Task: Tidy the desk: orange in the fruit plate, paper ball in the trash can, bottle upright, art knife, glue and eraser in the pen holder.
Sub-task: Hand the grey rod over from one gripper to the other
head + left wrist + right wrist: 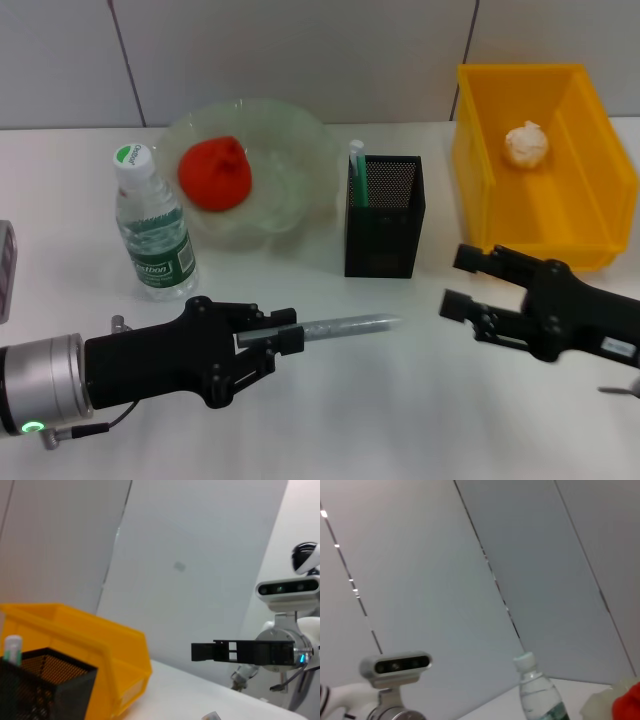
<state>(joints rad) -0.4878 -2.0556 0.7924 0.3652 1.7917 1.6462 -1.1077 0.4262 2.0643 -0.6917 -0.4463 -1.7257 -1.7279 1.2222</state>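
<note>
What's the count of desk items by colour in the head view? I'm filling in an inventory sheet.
Red-orange: 1, the orange
Pale green: 1, the fruit plate
Green stick: 1, the glue
Clear with green label: 1, the bottle
Black: 1, the pen holder
Yellow: 1, the trash can
White: 1, the paper ball
Grey: 1, the art knife
Total: 8

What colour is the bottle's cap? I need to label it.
White, on the bottle; clearest in the head view.
</note>
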